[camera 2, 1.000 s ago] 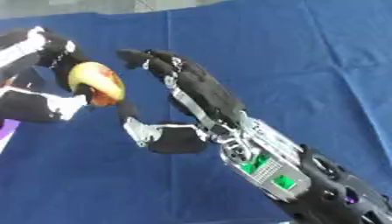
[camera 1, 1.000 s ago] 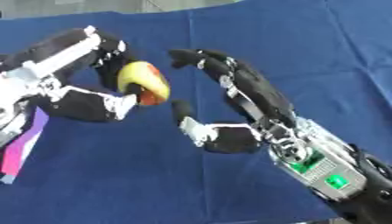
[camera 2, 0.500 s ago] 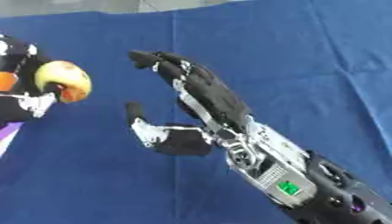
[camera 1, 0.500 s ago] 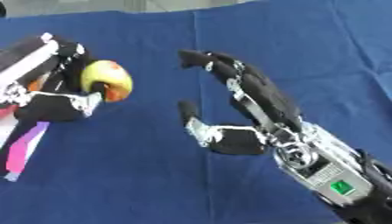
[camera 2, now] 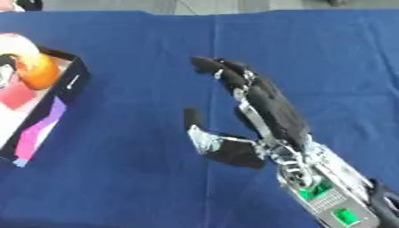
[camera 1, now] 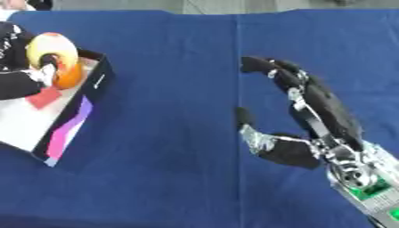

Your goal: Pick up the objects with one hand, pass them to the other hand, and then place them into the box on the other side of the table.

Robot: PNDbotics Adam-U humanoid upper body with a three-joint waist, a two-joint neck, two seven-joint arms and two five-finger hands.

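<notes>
The left hand (camera 1: pixel 23 75) is curled round the peach (camera 1: pixel 54 58), right over the open box (camera 1: pixel 74 122). The box lies just under it. The right hand (camera 1: pixel 311 111) hangs open and empty, well apart

The fruit (camera 1: pixel 54 58) is round, yellow on top shading to orange-red below, apple-like; it is held above the far end of the box, gripped by the left hand (camera 1: pixel 23 75), whose fingers curl round it; the box (camera 1: pixel 74 120) is shallow and open-topped, black outside with a pink and purple stripe on its side, pale inside; it lies askew at the table's left.
</notes>
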